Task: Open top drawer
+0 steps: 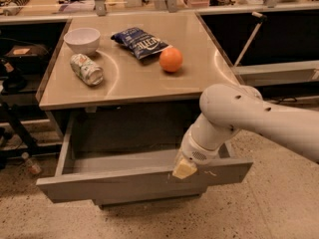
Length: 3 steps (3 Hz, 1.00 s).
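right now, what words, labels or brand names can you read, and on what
None reads for certain.
Blue chip bag: white lettering, too blurred to read.
Can lying on its side: label print, too blurred.
Gripper, at the top drawer's front edge: no text visible.
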### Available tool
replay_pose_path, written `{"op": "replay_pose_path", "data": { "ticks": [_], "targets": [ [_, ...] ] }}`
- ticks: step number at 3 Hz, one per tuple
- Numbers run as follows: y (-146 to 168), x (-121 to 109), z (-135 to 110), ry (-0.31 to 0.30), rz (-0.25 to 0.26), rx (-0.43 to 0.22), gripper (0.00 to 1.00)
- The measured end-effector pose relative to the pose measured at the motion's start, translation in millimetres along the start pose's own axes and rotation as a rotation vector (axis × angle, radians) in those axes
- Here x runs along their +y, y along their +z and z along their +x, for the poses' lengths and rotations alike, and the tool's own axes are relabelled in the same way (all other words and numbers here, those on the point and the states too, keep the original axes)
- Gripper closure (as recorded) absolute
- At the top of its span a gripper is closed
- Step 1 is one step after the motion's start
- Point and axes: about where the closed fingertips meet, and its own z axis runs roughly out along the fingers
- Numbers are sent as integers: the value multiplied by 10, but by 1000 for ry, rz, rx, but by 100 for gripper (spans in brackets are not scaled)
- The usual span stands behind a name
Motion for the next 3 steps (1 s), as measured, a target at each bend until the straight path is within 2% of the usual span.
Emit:
{"op": "replay_pose_path", "data": {
  "ticks": [3],
  "targets": [
    [-101, 335, 205, 59, 16, 15, 100]
  ]
}}
